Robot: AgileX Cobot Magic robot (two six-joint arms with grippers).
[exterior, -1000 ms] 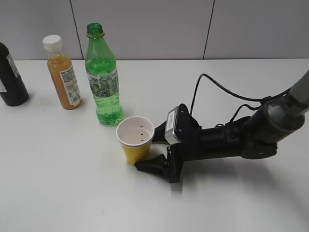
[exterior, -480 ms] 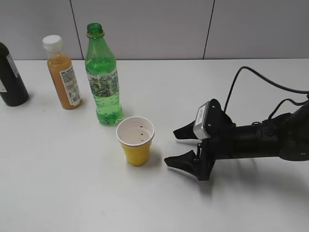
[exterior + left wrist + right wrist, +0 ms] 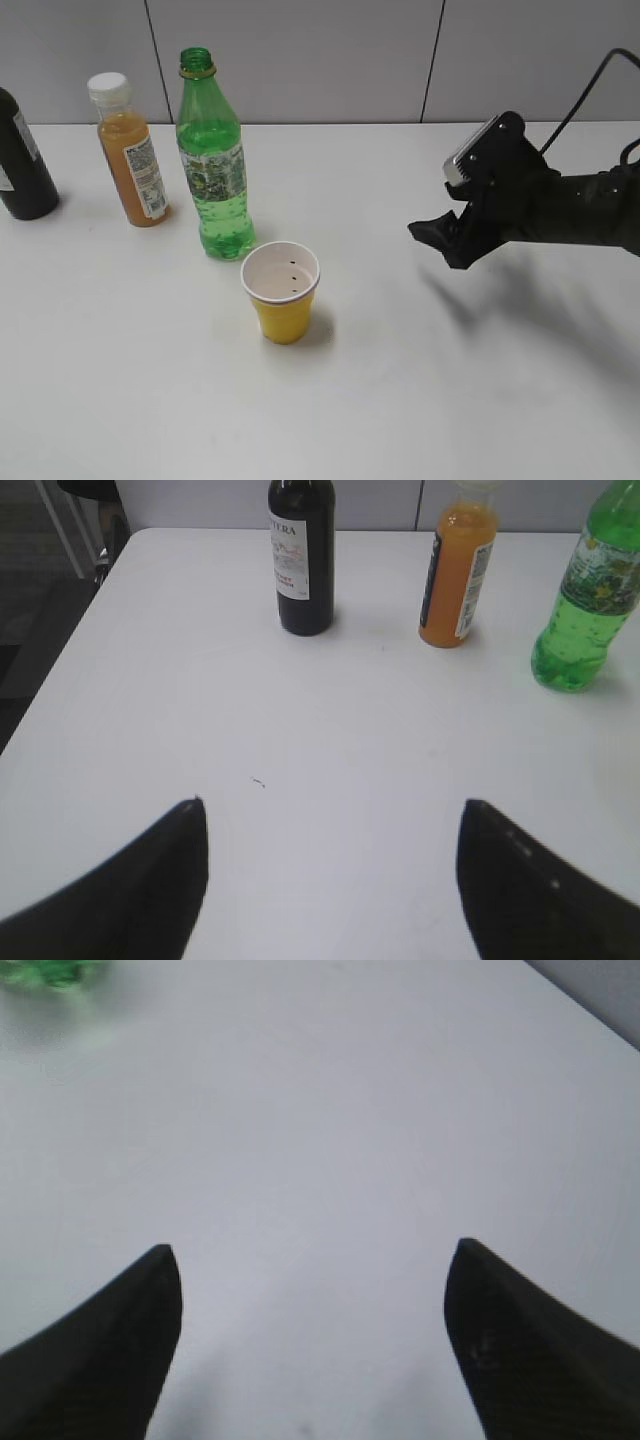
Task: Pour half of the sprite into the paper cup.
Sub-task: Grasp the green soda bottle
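Note:
The sprite (image 3: 213, 165), a tall green bottle with no cap, stands upright at the back left of the white table; it also shows at the right edge of the left wrist view (image 3: 586, 600). The yellow paper cup (image 3: 282, 292) stands upright just in front of it, apart from it. My right gripper (image 3: 440, 240) is open and empty, raised above the table to the right of the cup; its jaws (image 3: 310, 1260) frame bare table. My left gripper (image 3: 330, 815) is open and empty over bare table and is out of the exterior view.
An orange juice bottle (image 3: 130, 152) with a white cap stands left of the sprite, and a dark bottle (image 3: 22, 160) stands at the far left edge. The white table (image 3: 420, 380) runs back to a grey wall. A black cable trails from the right arm.
My right gripper has drawn back from the paper cup to the right and upward. The cup stays upright in place.

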